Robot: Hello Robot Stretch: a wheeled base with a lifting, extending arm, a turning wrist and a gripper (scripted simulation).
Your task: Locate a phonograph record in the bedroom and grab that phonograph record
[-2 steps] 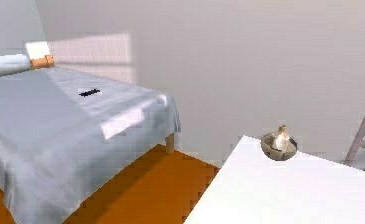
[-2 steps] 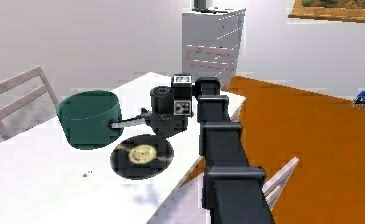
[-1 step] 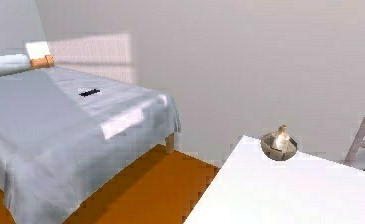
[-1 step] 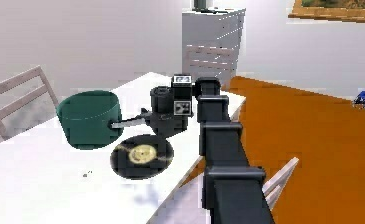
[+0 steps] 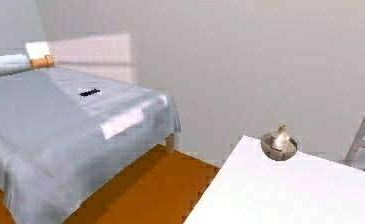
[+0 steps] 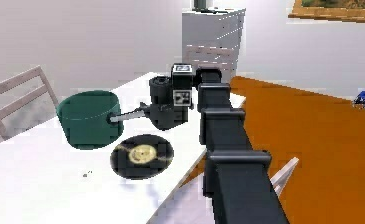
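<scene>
Okay, forward view first: a bed (image 5: 60, 130) with grey cover takes the left, a small dark flat thing (image 5: 89, 93) lying on it. Orange-brown floor (image 5: 150, 185) comes next, then the white table (image 5: 280, 195) at lower right with a small brownish bowl-like thing (image 5: 280, 146) on it.

In the arm side view, a pale chair (image 6: 20, 100) stands at the table's far left edge. A green pot (image 6: 90, 118) sits on the table just right of it. The phonograph record (image 6: 142, 154) lies near the pot, on the bare tabletop, nearer the robot than the pot. The hand (image 6: 140, 110) shows just beyond the record, beside the pot, at the end of the dark arm (image 6: 235, 165). A white dresser (image 6: 212, 35) stands against the back wall, and a framed picture (image 6: 330, 8) hangs at top right.

Progress, judged: the locate part looks done, since the record is in plain sight with the arm reached out over the table close to it. The grab is left, because the record rests flat on the table and is not lifted. It cannot be told whether the hand has hold of anything, as the pot and tabletop sit behind it, and how its fingers stand cannot be told either.

Orientation: the record lies flat, tan label facing up. It is a round disc, so it has no real long axis and points no particular way. The oval look comes from the slanted view.
</scene>
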